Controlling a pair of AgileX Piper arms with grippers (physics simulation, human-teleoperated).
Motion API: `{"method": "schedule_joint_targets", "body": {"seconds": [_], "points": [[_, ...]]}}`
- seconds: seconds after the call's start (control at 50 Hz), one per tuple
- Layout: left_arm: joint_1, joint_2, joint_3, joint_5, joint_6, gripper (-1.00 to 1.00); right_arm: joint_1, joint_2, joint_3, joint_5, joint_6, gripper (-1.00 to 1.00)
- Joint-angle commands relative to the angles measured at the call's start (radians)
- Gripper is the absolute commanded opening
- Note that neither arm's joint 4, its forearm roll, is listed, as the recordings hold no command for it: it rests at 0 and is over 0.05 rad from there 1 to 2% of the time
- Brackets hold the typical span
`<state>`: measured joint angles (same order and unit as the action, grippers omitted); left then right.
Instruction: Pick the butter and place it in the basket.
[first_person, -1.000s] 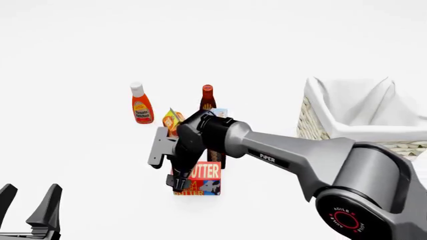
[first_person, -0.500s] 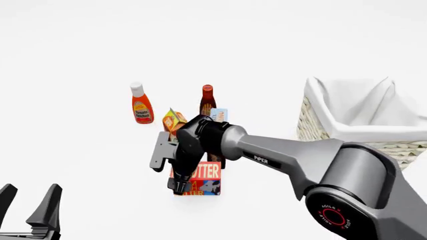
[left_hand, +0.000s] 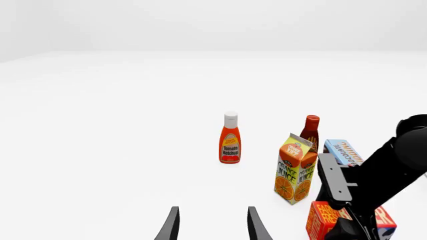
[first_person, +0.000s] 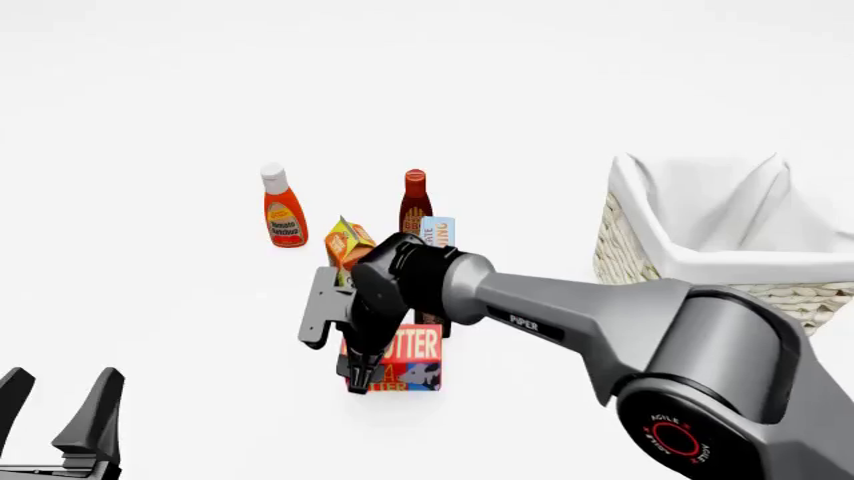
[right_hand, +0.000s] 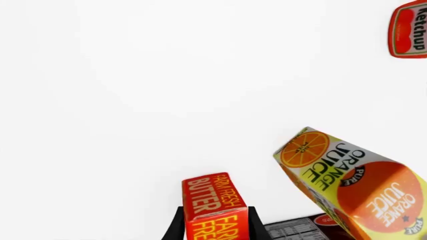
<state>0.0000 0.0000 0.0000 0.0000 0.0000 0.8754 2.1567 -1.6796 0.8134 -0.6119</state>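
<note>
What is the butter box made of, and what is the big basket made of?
The butter looks like a printed cardboard carton: flat faces, sharp edges, bright smooth print, though a render can't confirm that. The basket looks like pale woven wicker, with strands showing on its side, and a soft white cloth liner folded over its rim.

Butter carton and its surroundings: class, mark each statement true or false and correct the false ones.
1. The right gripper has a finger on each side of the butter. True.
2. The butter lies inside the basket. False: it is on the table, left of the basket.
3. The left gripper holds the ketchup bottle. False: it is open and holds nothing.
4. The orange juice carton stands behind the butter. True.
</note>
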Motion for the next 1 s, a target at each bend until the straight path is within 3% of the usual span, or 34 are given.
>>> {"method": "schedule_joint_targets", "body": {"seconds": [0.02,0.68,1.0], "points": [[0.000,0.000,0.000,0.000,0.000,1.00,0.038,-0.013,0.017,0.005,0.013,-1.00],[0.000,0.000,0.000,0.000,0.000,1.00,0.033,-0.161,0.085,0.012,-0.030,-1.00],[0.000,0.000,0.000,0.000,0.000,1.00,0.014,-0.231,0.102,0.017,-0.022,-1.00]]}}
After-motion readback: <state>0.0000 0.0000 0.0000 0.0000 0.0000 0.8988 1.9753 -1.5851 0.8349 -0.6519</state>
